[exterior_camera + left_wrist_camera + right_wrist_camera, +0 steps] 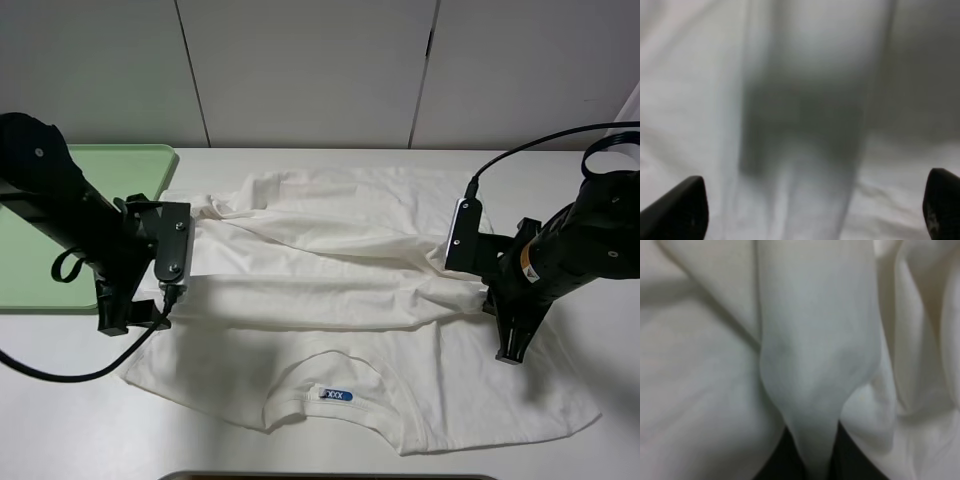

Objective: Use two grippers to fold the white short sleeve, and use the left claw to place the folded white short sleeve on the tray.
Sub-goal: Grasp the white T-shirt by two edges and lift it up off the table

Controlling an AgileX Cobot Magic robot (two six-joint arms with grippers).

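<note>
**A:** While the high camera looks down, where does the shirt (340, 300) lie?

**B:** Spread out and wrinkled on the table (60, 420), just beside the tray (60, 200). Its nearest corner comes close up to the tray's rim. I cannot tell whether they touch.

**A:** And the left gripper (135, 318)?

**B:** It sits at the shirt's edge nearest the tray. Its fingers (680, 210) are spread wide, so the jaws stand open over the blurred white cloth.

**A:** The right gripper (505, 330)?

**B:** That one is at the side of the shirt farthest from the tray, and its jaws are closed on a bunch of the fabric. Its wrist camera shows the cloth narrowing into the pinch. A raised fold runs from there back toward the tray side.

**A:** Any marking on the shirt?

**B:** A blue label (336, 396) faces up at the collar, well apart from the tray.
</note>
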